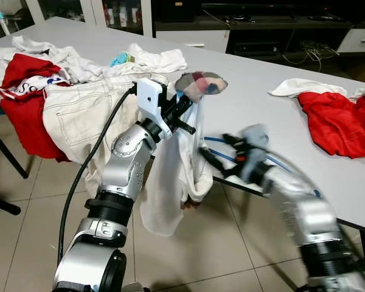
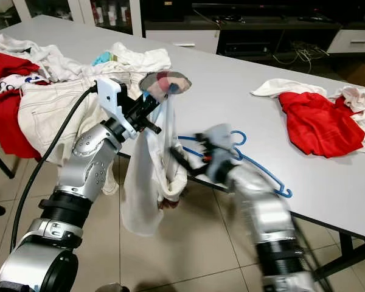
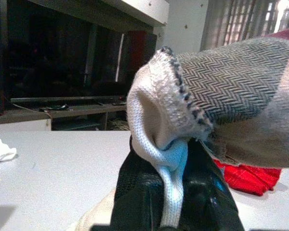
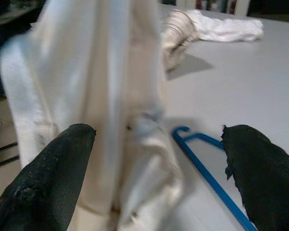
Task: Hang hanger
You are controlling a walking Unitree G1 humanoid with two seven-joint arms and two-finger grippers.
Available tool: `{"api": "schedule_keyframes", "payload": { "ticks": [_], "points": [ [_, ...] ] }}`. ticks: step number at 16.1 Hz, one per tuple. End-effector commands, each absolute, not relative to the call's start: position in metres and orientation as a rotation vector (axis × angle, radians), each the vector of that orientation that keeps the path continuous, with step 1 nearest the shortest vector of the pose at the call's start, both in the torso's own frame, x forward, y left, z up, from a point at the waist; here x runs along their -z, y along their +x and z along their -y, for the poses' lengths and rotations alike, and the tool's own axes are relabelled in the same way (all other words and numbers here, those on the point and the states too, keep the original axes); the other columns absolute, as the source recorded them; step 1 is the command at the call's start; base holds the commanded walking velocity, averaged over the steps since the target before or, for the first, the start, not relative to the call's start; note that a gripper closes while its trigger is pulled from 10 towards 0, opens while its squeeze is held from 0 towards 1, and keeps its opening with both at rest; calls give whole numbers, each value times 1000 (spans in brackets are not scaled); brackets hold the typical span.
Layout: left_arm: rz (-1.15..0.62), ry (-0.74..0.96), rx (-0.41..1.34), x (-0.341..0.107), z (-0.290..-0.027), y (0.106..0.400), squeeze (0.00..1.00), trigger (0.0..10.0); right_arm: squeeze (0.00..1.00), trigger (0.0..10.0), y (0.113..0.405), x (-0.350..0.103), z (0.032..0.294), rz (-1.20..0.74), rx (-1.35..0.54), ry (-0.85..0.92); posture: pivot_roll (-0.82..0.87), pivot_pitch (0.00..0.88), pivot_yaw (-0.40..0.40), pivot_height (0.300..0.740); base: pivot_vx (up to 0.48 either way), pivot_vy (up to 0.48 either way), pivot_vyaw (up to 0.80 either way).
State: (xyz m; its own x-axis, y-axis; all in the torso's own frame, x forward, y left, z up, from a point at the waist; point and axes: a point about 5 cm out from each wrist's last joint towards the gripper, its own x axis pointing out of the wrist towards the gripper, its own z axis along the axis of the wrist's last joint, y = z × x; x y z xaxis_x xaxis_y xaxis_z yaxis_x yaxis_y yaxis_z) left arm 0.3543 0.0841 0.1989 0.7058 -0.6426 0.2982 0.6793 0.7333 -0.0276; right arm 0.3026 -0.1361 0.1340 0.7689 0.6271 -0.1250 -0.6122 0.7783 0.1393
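Hanger: blue hanger (image 2: 255, 164) flat on the grey table (image 2: 304, 67), at its near edge.
Garment: white garment (image 2: 149, 182) hangs just beside hanger, pinched in left gripper (image 2: 147, 112).
Right gripper (image 4: 154, 168): spread wide, empty, near hanger.
Advice: take hanger first, likely.

Red garment (image 1: 334, 121) on grey table (image 1: 255, 115); cream jeans (image 1: 85, 109) nearby.

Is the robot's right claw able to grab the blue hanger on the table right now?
Probably yes. The right claw is open just short of the blue hanger at the table edge. Only the white garment held up by the left claw hangs beside it.
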Motion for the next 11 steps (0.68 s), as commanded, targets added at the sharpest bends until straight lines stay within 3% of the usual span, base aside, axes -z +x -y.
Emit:
{"api": "schedule_keyframes", "payload": {
  "ticks": [1, 8, 9, 11],
  "points": [
    [299, -124, 755, -204, -81, 352, 0, 10000, 1000, 10000, 296, -136, 137, -172, -728, 135, -53, 0, -8, 740, 0, 0, 0],
    [305, -143, 796, -208, -69, 351, 0, 10000, 1000, 10000, 290, -140, 98, -147, -871, 219, -67, 0, 1, 740, 0, 0, 0],
    [305, -148, 805, -208, -67, 349, 0, 10000, 55, 10000, 292, -135, 94, -167, -867, 182, -61, 0, -1, 740, 0, 0, 0],
    [304, -160, 819, -207, -63, 346, 0, 10000, 0, 10000, 298, -127, 92, -198, -808, 149, -57, 0, -2, 740, 0, 0, 0]
  ]
}}
